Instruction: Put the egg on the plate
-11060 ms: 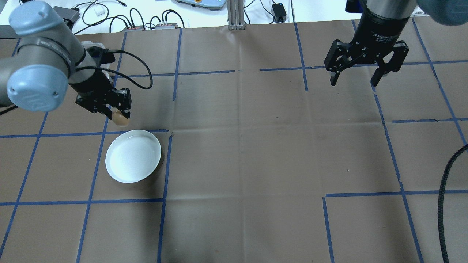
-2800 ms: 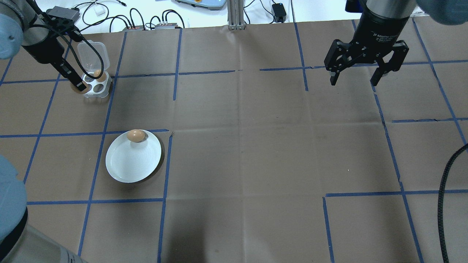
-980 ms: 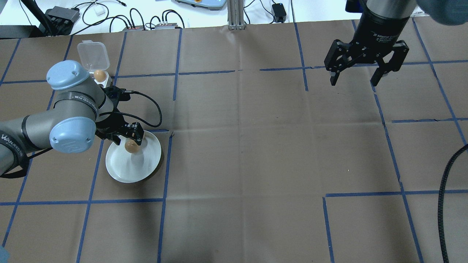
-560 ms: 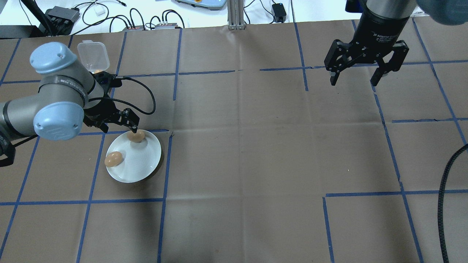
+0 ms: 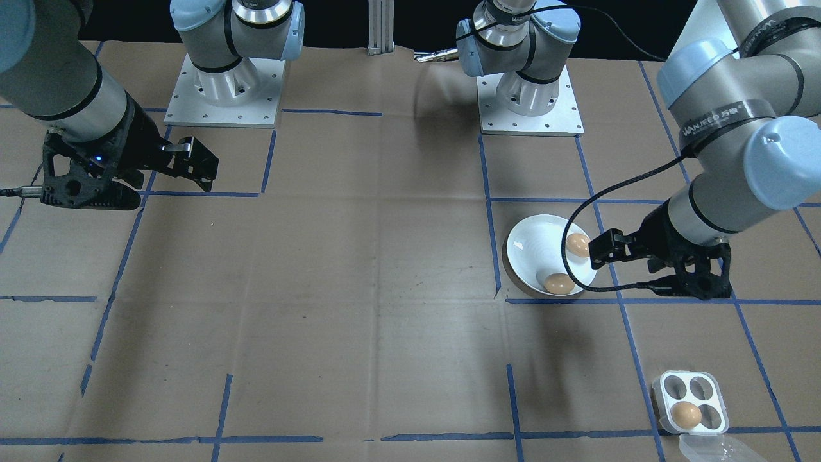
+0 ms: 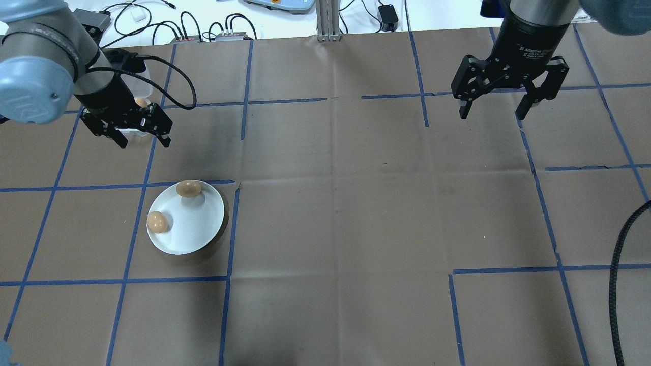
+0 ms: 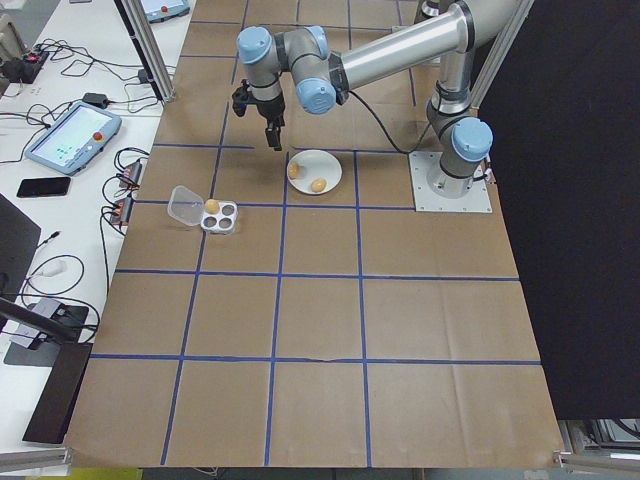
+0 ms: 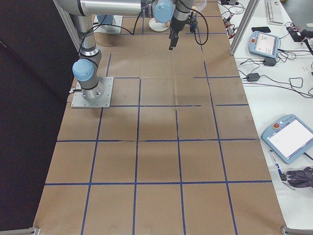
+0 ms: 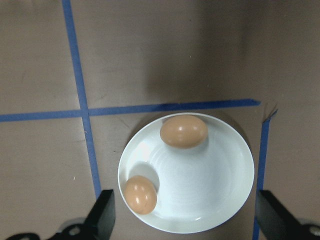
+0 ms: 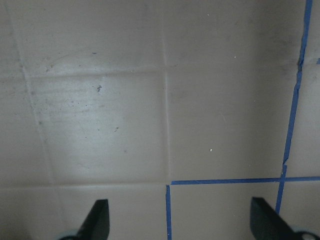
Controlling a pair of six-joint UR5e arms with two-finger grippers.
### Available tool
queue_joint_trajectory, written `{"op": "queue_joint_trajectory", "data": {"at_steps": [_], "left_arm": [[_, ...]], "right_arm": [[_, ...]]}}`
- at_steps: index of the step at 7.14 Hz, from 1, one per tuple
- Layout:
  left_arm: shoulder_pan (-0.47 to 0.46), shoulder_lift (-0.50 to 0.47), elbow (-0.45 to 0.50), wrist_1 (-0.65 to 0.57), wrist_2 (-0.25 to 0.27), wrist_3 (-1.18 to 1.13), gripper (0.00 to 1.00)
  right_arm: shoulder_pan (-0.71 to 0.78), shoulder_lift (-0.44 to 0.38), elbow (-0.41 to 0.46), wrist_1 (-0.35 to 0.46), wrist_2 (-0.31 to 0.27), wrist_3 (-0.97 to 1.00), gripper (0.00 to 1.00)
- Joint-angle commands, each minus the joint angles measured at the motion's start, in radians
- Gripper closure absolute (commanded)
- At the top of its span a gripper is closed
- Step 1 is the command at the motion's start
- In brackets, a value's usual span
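The white plate (image 6: 198, 229) lies left of the table's middle with two brown eggs on it. One egg (image 6: 188, 188) rests at its far rim and the other egg (image 6: 157, 222) at its left rim. My left gripper (image 6: 143, 144) hangs open and empty above the table, off the plate on the egg tray's side. The left wrist view looks down on the plate (image 9: 205, 185) with both eggs (image 9: 183, 131) between my spread fingers (image 9: 104, 220). My right gripper (image 6: 492, 115) stands open and empty at the far right.
A small white four-cup egg tray (image 5: 691, 391) with one egg (image 5: 685, 414) in it and its clear lid (image 5: 709, 449) open sits at the table's far-left corner. Blue tape lines grid the brown paper. Cables and devices lie beyond the far edge.
My left gripper let a second egg go on the plate's left side, then rose and moved away toward the egg tray. The right arm has not moved.
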Motion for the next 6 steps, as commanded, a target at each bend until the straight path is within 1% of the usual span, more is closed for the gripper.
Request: {"op": "queue_joint_trajectory", "data": {"at_steps": [1,2,3,5,6], "left_arm": [[0.042,-0.164,0.210,0.041,-0.003,-0.002,0.00],[0.064,-0.254,0.320,0.041,0.003,0.001,0.00],[0.078,-0.324,0.423,0.041,0.000,0.019,0.00],[0.096,-0.455,0.566,0.046,0.000,0.024,0.00],[0.096,-0.515,0.611,0.049,-0.002,0.030,0.00]], "right_arm": [[0.000,0.000,0.001,0.000,0.000,0.000,0.00],[0.000,0.000,-0.001,0.000,0.000,0.000,0.00],[0.000,0.000,0.001,0.000,0.000,0.000,0.00],[0.000,0.000,0.001,-0.002,0.000,0.000,0.00],[0.000,0.000,0.001,-0.002,0.000,0.000,0.00]]}}
